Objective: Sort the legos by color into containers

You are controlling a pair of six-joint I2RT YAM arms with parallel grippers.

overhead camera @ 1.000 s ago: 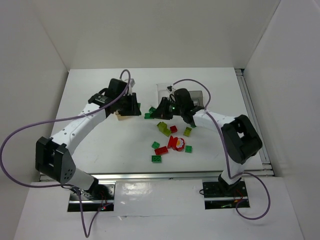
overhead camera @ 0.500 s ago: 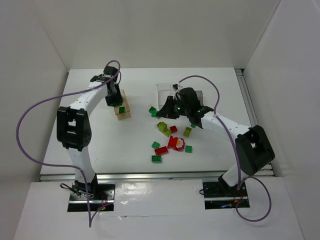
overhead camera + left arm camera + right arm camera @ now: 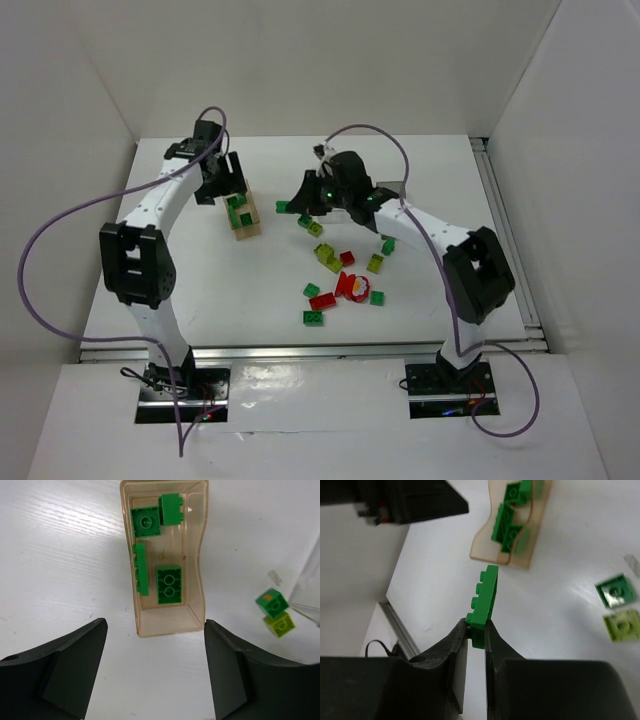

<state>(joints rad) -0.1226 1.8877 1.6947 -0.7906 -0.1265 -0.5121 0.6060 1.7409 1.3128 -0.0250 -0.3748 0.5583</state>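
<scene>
The orange-tan bin (image 3: pixel 243 214) stands at the back left with several dark green legos (image 3: pixel 169 584) inside. My left gripper (image 3: pixel 226 181) hovers over its end, jaws wide open and empty, the bin's wall (image 3: pixel 170 626) between the fingertips. My right gripper (image 3: pixel 476 627) is shut on a flat dark green lego (image 3: pixel 485 600), held on edge in the air just right of that bin (image 3: pixel 500 560). Loose green, yellow-green and red legos (image 3: pixel 345 285) lie on the table's middle.
A green lego (image 3: pixel 272 603) and a yellow-green one (image 3: pixel 279 624) lie between the bins. The dark grey bin (image 3: pixel 396 188) shows behind the right arm; the clear bin's edge (image 3: pixel 310 580) is beside them. A round red piece (image 3: pixel 353 286) sits in the pile.
My left gripper has opened above the orange-tan bin and shifted slightly back. The right gripper has carried its green lego leftward, closer to that bin.
</scene>
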